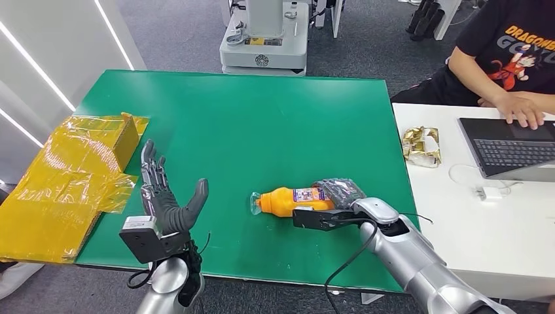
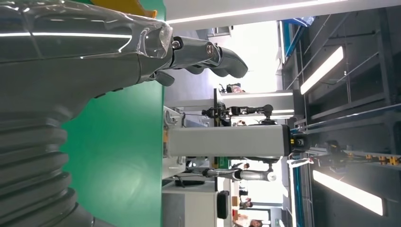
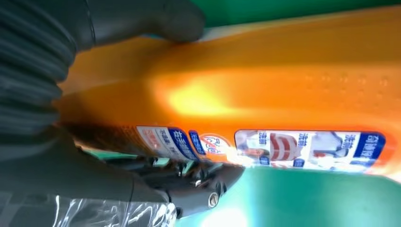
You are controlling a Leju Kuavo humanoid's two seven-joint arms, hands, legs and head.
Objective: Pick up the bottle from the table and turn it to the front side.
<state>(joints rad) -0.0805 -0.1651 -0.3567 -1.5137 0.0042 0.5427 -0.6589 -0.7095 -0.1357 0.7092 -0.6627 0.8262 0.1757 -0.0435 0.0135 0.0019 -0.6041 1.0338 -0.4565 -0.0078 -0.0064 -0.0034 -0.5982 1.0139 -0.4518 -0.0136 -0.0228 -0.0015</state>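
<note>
An orange bottle (image 1: 290, 200) with a clear cap and a blue-and-white label lies on its side on the green table (image 1: 262, 124), cap pointing left. My right hand (image 1: 334, 204) grips its base end. Up close, the bottle (image 3: 265, 94) has the thumb (image 3: 156, 21) pressed on one side and the darker fingers (image 3: 189, 182) under the labelled side. My left hand (image 1: 163, 196) hovers open over the table's front left, fingers spread, well left of the bottle. The same left hand (image 2: 156, 45) holds nothing.
Crumpled yellow packaging (image 1: 72, 180) covers the table's left edge. A white desk (image 1: 471, 222) adjoins on the right with a laptop (image 1: 510, 150), a gold wrapper (image 1: 422, 145) and a seated person (image 1: 510, 59). A white machine base (image 1: 264, 49) stands beyond the far edge.
</note>
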